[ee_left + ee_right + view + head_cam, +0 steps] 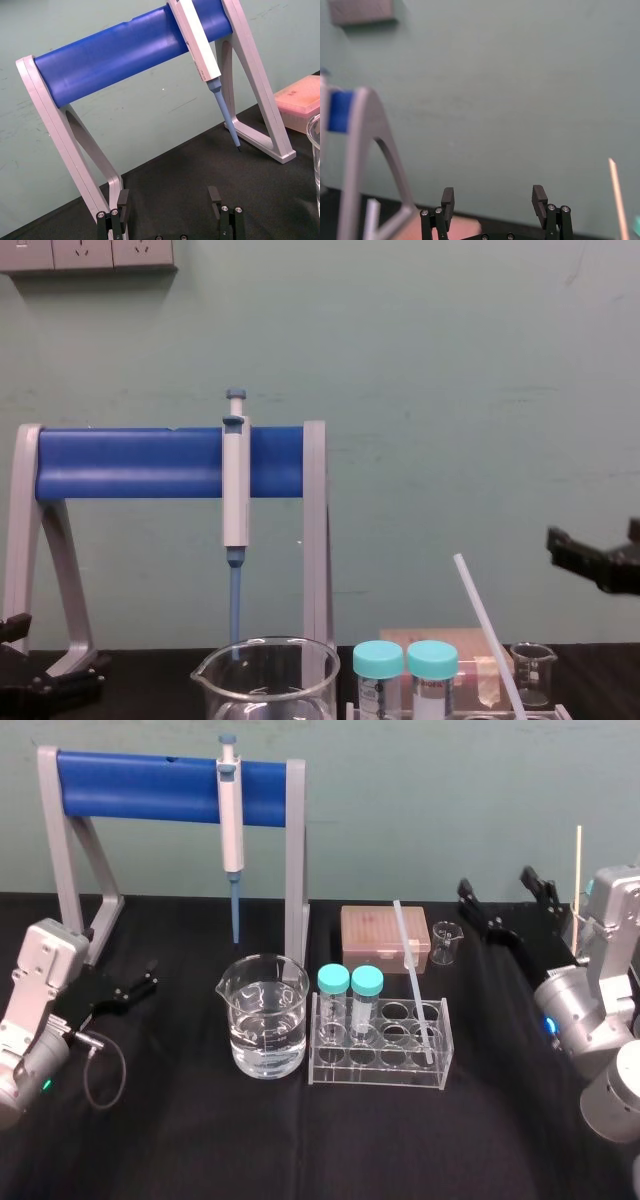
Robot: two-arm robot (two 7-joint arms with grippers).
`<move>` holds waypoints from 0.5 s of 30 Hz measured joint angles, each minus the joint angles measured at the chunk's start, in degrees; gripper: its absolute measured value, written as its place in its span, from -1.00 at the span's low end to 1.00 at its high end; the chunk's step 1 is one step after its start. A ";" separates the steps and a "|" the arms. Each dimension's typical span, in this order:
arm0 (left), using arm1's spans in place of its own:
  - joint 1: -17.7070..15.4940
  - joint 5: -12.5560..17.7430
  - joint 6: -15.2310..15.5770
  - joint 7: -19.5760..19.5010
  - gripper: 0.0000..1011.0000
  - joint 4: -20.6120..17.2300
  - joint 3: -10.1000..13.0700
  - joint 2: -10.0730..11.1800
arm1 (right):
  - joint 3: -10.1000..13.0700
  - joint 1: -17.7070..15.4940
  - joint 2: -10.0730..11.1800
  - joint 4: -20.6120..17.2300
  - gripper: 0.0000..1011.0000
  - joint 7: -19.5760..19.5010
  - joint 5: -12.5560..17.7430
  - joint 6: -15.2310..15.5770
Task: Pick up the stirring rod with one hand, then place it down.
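Note:
The stirring rod [415, 982] is a long translucent-white stick that leans with its lower end in a hole of the clear test tube rack [380, 1065]. In the chest view the stirring rod [488, 632] slants up to the left above the rack. My right gripper [495, 878] hangs open in the air behind and to the right of the rack, well clear of the rod. The right wrist view has nothing between the spread fingers of the right gripper [493, 199]. My left gripper [150, 978] rests open at the left near the stand's foot, and the left gripper [169, 201] holds nothing.
A grey stand with a blue bar [150, 785] carries a blue-tipped pipette [231, 830]. A water-filled beaker [265, 1015] stands left of the rack, which holds two teal-capped tubes [350, 1000]. Behind lie a pink tip box [385, 935] and a small beaker [446, 942]. A thin tan stick [578, 870] rises at the right.

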 joint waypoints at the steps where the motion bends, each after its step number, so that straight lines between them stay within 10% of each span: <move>1: 0.00 0.00 0.00 0.00 0.98 0.00 0.00 0.00 | 0.20 -0.13 0.00 0.18 0.98 -0.39 -0.30 0.48; 15: 0.00 0.00 0.00 0.00 0.98 0.00 0.00 0.00 | 1.24 -0.70 -0.11 2.51 0.98 -1.45 -2.39 4.28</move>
